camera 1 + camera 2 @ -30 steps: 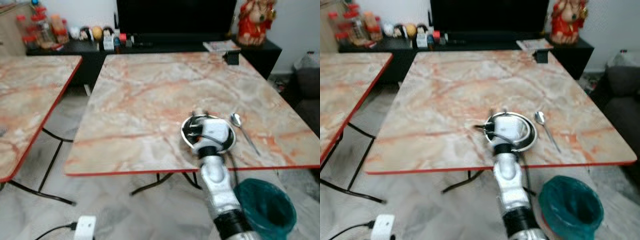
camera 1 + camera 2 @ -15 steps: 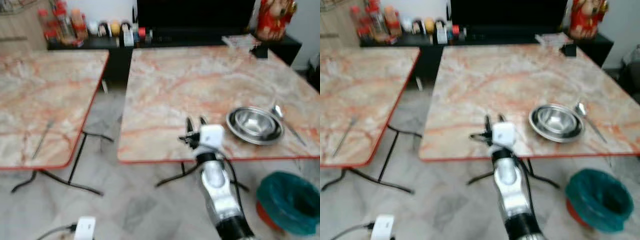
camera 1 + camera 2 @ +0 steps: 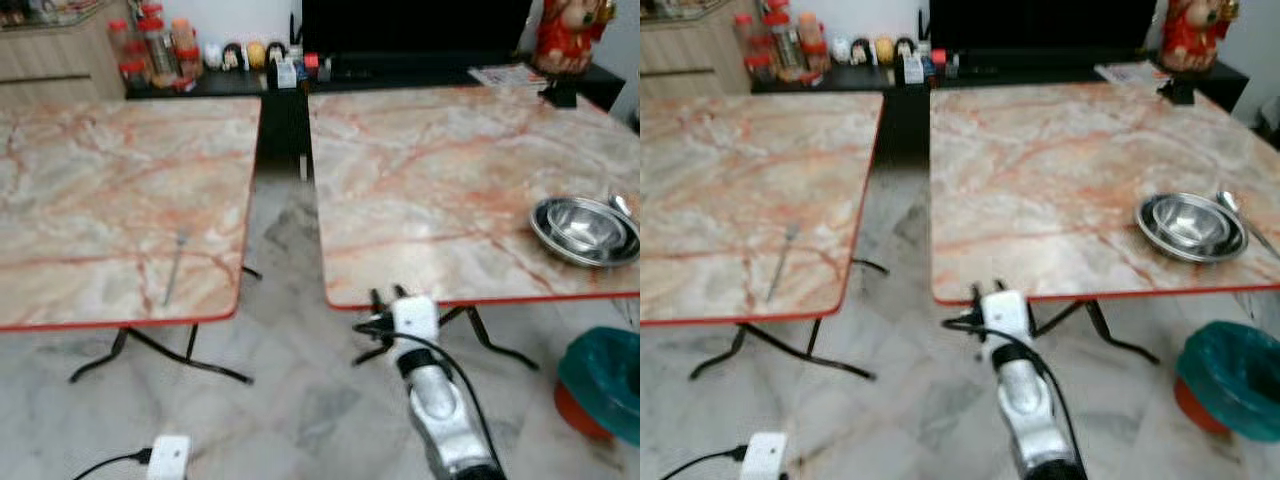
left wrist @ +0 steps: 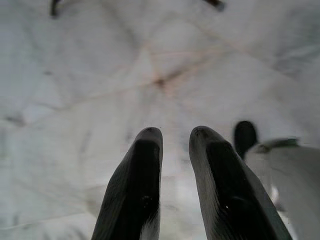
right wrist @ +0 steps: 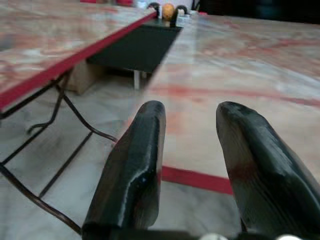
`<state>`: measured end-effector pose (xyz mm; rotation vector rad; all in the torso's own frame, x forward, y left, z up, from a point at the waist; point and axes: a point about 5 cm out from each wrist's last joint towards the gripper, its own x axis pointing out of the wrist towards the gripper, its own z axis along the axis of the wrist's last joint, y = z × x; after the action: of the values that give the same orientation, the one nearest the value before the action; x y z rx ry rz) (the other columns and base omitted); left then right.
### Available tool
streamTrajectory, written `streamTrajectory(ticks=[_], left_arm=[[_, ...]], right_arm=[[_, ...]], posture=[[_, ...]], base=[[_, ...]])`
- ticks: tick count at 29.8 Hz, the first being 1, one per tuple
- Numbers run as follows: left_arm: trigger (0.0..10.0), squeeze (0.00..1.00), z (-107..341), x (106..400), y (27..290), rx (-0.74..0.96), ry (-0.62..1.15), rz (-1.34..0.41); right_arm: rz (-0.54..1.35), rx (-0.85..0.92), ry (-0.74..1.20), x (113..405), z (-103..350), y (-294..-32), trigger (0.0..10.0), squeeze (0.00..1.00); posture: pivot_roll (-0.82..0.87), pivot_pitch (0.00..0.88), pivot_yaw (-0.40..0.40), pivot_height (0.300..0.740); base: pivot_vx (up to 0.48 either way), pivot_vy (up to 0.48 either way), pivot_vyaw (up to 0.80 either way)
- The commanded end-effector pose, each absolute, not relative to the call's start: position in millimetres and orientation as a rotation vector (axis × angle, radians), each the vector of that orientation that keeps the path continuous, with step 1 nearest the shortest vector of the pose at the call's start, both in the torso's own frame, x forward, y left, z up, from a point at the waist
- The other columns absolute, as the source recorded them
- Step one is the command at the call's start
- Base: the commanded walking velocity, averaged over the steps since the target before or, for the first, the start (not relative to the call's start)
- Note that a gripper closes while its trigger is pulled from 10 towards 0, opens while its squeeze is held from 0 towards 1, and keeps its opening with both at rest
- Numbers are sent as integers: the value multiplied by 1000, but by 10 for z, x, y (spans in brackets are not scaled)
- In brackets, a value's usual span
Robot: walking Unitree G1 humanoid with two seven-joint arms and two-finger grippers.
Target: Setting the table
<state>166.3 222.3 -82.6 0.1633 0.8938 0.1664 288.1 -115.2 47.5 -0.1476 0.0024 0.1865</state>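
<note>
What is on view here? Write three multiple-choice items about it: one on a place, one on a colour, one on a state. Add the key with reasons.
1. Where does the steel bowl stand?
A. On a chair
B. On a shelf
C. On the right table, near its front edge

2. What colour is the right table's edging?
A. Red
B. Blue
C. White

3. How is the right gripper?
A. Shut on a cup
B. Open and empty
C. Shut on a napkin

Key:
1 C: the bowl sits on the marble-patterned top close to the front rim, with a spoon beside it.
2 A: a red band runs along the tabletop's rim.
3 B: the right wrist view shows its two black fingers apart with nothing between them.
</note>
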Motion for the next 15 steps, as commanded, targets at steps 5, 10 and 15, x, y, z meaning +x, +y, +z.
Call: streamTrajectory(ticks=[5,10,15], left_arm=[[10000,0,-846,1657,2153,144,900,163],[10000,0,-848,1654,2149,144,902,161],[10000,0,-844,1666,2142,144,899,158]], right_arm=[[136,-198,159,2648,93,-1455,10000,0],[117,-224,261,2536,-92,-1564,10000,0],[69,-224,412,2386,-307,-1699,10000,0]], posture=[[-10,54,27,740],[-14,51,26,740],[-12,47,29,740]], base=[[0,418,0],[0,418,0],[0,400,0]])
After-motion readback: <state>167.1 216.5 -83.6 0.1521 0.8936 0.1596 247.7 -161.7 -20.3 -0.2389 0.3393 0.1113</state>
